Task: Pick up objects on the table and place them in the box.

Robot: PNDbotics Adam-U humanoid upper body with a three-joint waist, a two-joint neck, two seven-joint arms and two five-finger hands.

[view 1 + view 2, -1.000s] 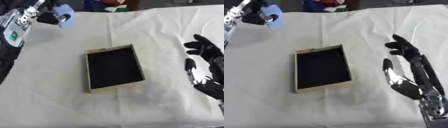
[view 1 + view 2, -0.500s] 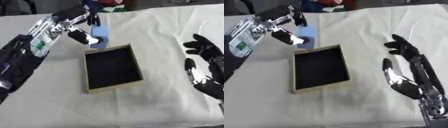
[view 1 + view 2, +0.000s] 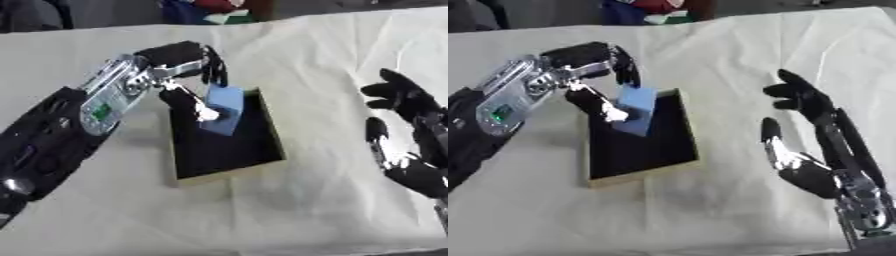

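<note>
Across the tabletop [image 3: 332,65] lies a creased off-white cloth, with red, blue and green clutter [image 3: 219,10] beyond its far edge. Near the middle sits a shallow tan box [image 3: 229,170] with a black inside, its long axis running near to far. Over the box's far end, the left hand [image 3: 188,75] pinches a light blue block [image 3: 224,109], tilted. At right, the right hand [image 3: 802,130] rests open, fingers up.

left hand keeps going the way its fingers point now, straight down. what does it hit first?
Probably the dark floor of the box. The left hand holds the blue block over the box's far end, so the block's lower edge would likely touch first. Height above the floor is unclear.
</note>
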